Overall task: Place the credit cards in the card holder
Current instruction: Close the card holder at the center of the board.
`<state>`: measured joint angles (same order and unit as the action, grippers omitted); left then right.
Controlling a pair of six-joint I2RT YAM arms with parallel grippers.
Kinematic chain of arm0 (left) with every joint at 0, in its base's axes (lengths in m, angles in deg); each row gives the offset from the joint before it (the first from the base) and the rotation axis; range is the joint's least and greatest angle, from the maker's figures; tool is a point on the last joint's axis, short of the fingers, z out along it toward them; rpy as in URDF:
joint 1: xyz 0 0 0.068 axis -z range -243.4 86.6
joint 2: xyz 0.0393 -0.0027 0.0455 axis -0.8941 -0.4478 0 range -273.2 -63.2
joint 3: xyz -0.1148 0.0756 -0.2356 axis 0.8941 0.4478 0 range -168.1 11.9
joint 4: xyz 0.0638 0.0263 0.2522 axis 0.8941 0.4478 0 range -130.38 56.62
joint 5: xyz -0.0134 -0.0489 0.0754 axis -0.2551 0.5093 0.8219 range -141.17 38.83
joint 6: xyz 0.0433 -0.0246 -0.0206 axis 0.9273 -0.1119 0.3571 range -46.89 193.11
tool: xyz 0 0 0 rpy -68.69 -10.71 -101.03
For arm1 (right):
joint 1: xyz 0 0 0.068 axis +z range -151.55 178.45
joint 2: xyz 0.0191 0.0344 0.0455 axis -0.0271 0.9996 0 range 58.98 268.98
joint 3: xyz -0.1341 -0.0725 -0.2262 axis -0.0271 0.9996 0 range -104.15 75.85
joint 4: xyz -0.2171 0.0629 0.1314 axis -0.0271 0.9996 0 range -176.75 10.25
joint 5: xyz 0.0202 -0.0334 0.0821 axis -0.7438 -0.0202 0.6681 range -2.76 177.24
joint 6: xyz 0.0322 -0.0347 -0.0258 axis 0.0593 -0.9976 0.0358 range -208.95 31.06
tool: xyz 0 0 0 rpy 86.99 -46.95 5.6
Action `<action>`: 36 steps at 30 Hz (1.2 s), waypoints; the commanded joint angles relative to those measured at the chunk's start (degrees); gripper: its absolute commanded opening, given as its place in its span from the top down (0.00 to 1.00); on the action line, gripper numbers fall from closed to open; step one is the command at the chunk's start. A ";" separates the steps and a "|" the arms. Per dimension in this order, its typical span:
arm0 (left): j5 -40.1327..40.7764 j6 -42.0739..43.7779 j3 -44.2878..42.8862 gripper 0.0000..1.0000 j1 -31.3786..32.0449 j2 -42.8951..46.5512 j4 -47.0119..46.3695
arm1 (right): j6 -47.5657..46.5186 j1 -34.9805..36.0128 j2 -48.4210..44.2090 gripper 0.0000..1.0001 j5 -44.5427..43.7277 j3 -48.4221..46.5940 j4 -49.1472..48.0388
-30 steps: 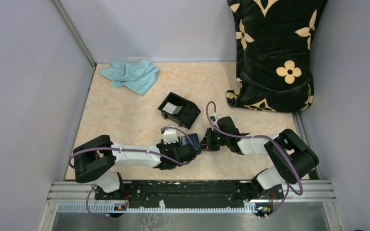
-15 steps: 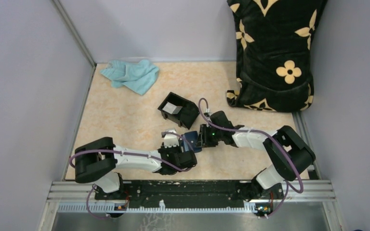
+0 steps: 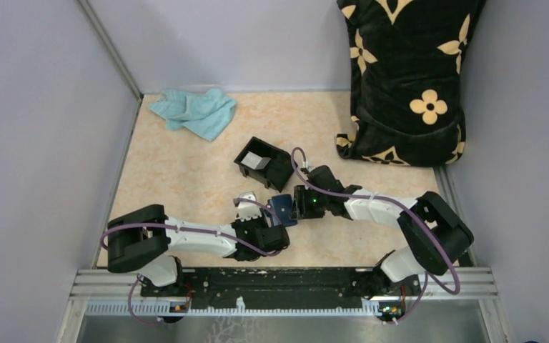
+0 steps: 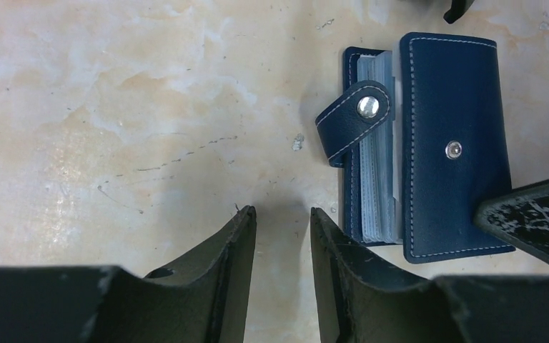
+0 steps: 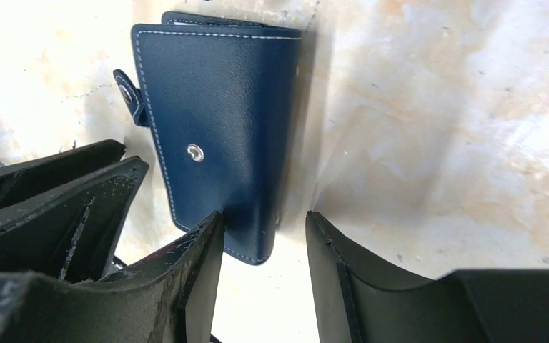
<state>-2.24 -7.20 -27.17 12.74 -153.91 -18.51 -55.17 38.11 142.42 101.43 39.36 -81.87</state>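
Navy card holder (image 4: 457, 143) now lies unsnapped on the bench (image 4: 114, 107), ready for loading; our left pincer (image 4: 282, 213) stays still, apart, empty; right pincer (image 5: 264, 218) apart astride its corner.

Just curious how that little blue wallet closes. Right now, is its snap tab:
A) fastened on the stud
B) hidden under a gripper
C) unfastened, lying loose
C: in the left wrist view the closing tab of the card holder lies off to one side, its snap apart from the stud on the cover.
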 commanded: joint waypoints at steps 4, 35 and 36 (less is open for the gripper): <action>-17.37 -7.29 4.79 0.57 0.54 -6.48 9.90 | -1.29 0.42 -9.51 0.53 -8.49 -1.04 2.35; -18.86 -9.19 8.95 0.55 -1.24 -7.72 2.36 | 1.25 0.32 -2.41 0.68 -8.33 -2.71 -4.13; -19.01 -9.11 9.07 0.55 -1.36 -7.93 1.99 | 1.22 0.59 -2.02 0.68 -8.34 -2.71 -4.22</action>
<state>0.97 -13.87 -25.39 12.72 -154.20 -21.05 -54.31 38.08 140.78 92.36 38.95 -83.75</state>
